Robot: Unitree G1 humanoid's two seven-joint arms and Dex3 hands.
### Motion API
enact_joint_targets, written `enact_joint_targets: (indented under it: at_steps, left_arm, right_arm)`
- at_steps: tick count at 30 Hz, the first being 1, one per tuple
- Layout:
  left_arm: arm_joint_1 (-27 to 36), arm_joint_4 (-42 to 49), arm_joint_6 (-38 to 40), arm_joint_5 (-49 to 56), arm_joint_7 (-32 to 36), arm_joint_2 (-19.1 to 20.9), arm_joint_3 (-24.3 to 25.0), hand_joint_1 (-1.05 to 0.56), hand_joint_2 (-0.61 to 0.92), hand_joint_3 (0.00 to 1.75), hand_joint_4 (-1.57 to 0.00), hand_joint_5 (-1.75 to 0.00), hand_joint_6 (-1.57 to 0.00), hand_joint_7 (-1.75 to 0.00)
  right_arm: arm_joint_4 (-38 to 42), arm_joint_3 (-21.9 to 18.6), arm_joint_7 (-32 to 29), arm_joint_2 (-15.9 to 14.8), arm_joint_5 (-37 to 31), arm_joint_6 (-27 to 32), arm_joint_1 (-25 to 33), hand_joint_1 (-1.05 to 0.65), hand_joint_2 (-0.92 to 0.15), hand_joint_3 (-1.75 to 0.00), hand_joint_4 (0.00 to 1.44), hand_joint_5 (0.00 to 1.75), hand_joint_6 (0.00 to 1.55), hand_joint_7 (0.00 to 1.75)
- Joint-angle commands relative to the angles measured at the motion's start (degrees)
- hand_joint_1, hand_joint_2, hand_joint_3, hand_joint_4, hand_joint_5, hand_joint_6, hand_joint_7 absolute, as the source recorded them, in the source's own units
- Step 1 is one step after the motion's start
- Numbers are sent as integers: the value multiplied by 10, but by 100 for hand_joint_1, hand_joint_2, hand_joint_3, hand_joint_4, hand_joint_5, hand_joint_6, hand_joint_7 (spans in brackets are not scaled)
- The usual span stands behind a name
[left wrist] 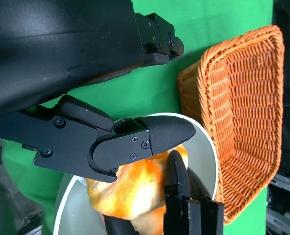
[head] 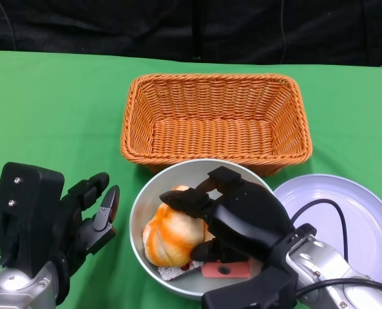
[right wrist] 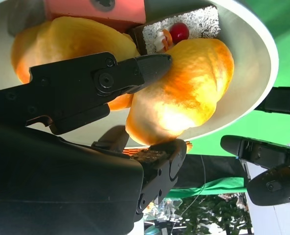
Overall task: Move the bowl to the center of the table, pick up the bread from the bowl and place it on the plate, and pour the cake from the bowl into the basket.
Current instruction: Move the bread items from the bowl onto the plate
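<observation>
A grey bowl [head: 139, 212] stands in front of the basket, near the table's middle. It holds an orange-glazed bread [head: 168, 235], a slice of cake [head: 171, 273] with a cherry [right wrist: 179, 32] and a pink block [head: 226, 269]. My right hand [head: 242, 215] reaches into the bowl and is closing around the bread [right wrist: 184, 98], with a finger [right wrist: 135, 73] across one side and the thumb [right wrist: 167, 156] against the other. The bread still lies in the bowl. My left hand [head: 55, 225] hangs just left of the bowl with its fingers apart, holding nothing.
An orange wicker basket [head: 216, 122] stands directly behind the bowl, almost touching it. To the right of the bowl, beside my right forearm, lies a white plate [head: 358, 219]. Green cloth covers the table, and a dark curtain hangs behind it.
</observation>
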Motion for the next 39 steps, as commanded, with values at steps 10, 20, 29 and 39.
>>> enact_joint_targets:
  at_steps: [10, 20, 29, 39]
  left_arm:
    - [5, 6, -19, 15, 2, -4, 8, -73, 92, 69, -10, -12, -12, -4]
    - [5, 16, -26, 14, -7, -6, 13, -73, 92, 69, -9, -16, -13, -4]
    - [8, 12, -23, 14, -9, -5, 14, -73, 92, 68, -9, -20, -14, -3]
    - [8, 10, -20, 14, -9, -3, 15, -74, 92, 68, -7, -26, -15, -3]
  right_arm:
    - [68, -9, -230, -1, 24, -128, -9, -14, -87, -8, 105, 174, 83, 173]
    - [22, -34, -256, -8, 52, -165, -6, -15, -30, -142, 103, 175, 79, 175]
    - [-14, -62, -247, -9, 70, -177, 6, -18, -26, -148, 104, 175, 79, 175]
    - [-99, -108, -185, -15, 157, -176, 53, -26, -23, -161, 106, 175, 80, 175]
